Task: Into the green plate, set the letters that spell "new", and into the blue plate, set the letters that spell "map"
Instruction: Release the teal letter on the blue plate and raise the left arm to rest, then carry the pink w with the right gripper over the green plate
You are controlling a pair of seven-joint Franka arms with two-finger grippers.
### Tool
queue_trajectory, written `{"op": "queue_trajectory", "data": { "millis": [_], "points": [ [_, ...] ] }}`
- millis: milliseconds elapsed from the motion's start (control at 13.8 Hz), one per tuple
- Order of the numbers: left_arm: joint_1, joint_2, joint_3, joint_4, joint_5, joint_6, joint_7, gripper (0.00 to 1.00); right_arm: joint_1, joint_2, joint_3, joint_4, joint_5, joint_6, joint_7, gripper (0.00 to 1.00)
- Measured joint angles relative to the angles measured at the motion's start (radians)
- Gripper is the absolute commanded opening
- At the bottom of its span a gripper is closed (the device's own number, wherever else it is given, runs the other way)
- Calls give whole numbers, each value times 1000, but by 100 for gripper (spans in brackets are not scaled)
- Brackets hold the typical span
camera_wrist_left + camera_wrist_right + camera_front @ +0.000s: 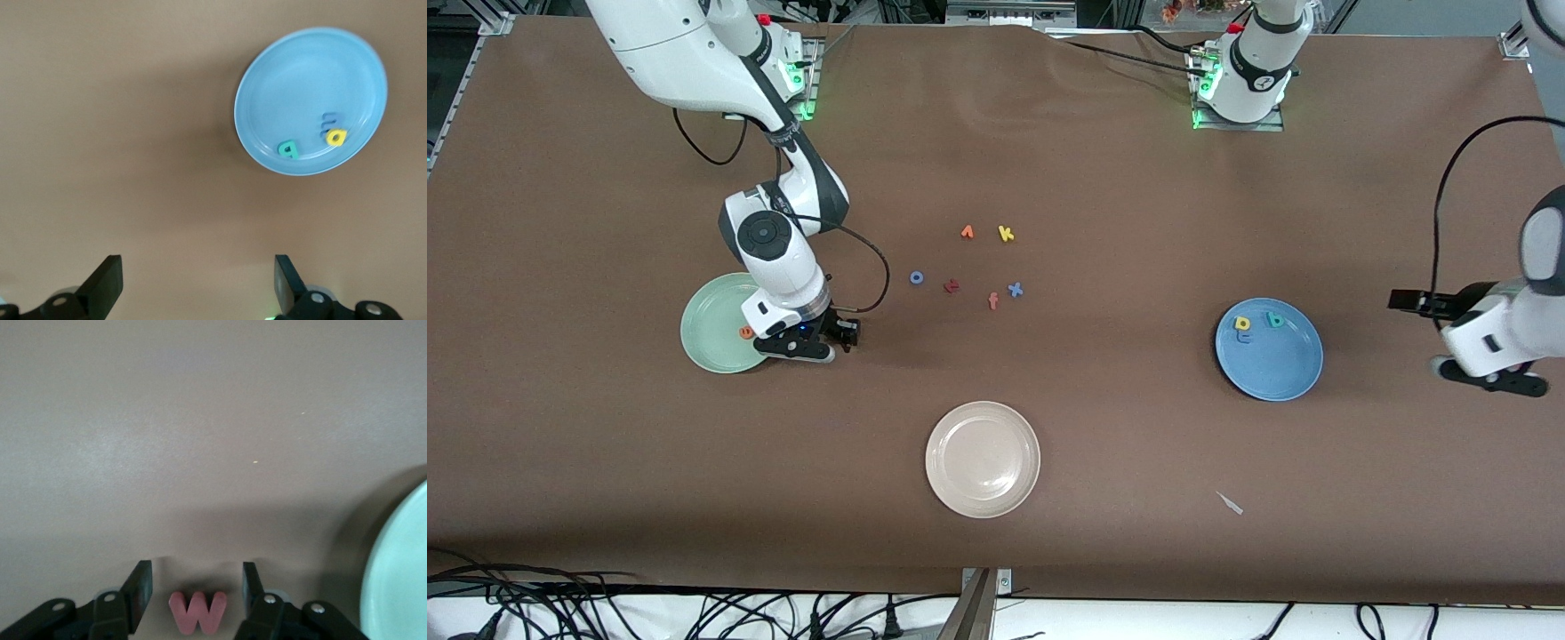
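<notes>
While the w (pixel 198 611) lies flat on the table between the right gripper's (pixel 195 595) parted fingers, just beside the green plate (pixel 713 331), pinch this light, soft foam across its edges. The left gripper (pixel 197 280) moves, open, high above the table near the blue plate (pixel 1280 366).

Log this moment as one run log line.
right gripper: open, pink w on table between fingers, beside green plate | orange e: in green plate | left gripper: open, moving high above table near blue plate
</notes>
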Motion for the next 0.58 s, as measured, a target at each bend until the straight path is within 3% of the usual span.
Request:
{"op": "queue_trajectory", "data": {
  "millis": [218,363,581],
  "points": [
    [-109,-139,140,-79,-146,85,-7,100,21,18,0,-1,0,16,10,58],
    [-162,-252,167,-150,-169,148,-11,100,26,21,-1,-1,0,18,10,57],
    [-236,-409,171,-261,-171,153,-27,100,26,21,-1,-1,0,19,10,42]
  ]
}}
